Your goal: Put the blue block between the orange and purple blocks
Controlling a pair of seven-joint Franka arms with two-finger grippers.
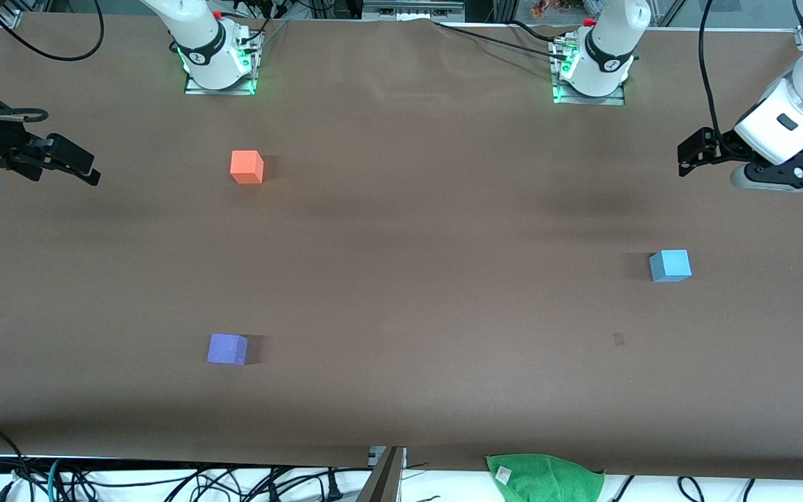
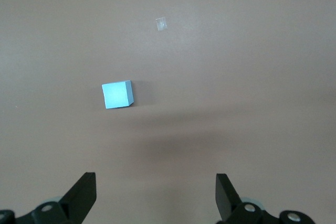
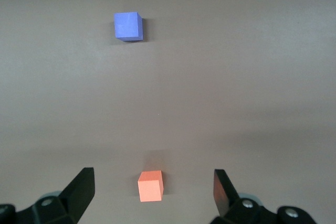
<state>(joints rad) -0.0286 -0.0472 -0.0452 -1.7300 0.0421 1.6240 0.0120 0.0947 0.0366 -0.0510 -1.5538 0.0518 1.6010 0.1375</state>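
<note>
No text, label, brand or number can be read on anything in these views; the cubes' faces are plain.

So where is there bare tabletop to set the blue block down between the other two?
The brown table is bare between the orange block and the purple block, nearer the camera. The wide middle stretch toward the blue block is bare too. Nothing is crowded: the right claw and left claw hang open at the table's ends.
</note>
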